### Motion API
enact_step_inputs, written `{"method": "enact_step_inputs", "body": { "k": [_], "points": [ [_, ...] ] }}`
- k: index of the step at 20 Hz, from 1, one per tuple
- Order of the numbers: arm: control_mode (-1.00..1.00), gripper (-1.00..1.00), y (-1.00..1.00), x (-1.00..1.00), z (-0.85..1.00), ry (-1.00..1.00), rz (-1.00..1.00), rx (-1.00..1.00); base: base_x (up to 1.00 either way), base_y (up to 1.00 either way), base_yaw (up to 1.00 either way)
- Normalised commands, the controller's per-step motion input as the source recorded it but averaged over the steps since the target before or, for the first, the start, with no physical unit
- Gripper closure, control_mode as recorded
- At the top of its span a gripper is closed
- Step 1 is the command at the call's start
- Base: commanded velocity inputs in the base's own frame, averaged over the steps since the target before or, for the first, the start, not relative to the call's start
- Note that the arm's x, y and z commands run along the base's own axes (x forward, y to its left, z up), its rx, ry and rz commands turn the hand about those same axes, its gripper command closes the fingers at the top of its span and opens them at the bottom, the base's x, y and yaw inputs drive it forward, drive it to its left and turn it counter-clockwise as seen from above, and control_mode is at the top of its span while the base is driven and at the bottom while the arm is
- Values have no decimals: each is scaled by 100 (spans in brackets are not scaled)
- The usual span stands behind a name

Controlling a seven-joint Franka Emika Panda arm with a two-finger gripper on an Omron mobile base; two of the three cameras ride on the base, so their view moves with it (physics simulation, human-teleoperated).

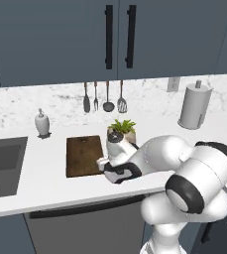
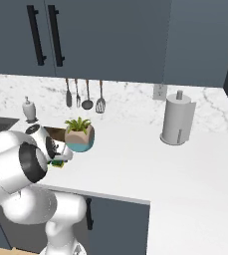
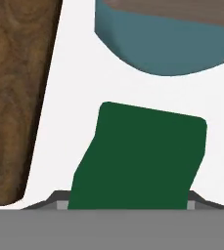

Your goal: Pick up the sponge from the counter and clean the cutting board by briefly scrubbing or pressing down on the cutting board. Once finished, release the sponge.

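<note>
Since the sink point(image 1: 3, 166) sits at the far left of the bench point(image 1: 45, 191), the soap dispenser point(image 1: 42, 123) beside it makes sense there, and the cutting board point(image 1: 83, 155) lies flat just right of that, so the wash stuff is all grouped. Next over, the sponge point(image 3: 140, 156) lies green side up on the white bench between the board's edge and the teal plant pot point(image 3: 167, 44), apart from both. The end effector point(image 3: 125, 207) is low, right over it, fingertips either side of the sponge's near end; can't tell if it's actually clamped yet. The arm is folded forward, elbow bulging right, wrist pointing down. Paper towel roll point(image 1: 194, 106) stands far right
</note>
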Motion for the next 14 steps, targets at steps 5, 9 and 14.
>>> {"method": "enact_step_inputs", "body": {
  "k": [5,9,14],
  "points": [
    [-100,-100,-79,25,28,5,0,1,0,0,0],
    [-100,-100,-48,46,3,11,0,10,0,0,0],
    [-100,-100,-5,4,-6,0,0,1,0,0,0]
  ]
}}
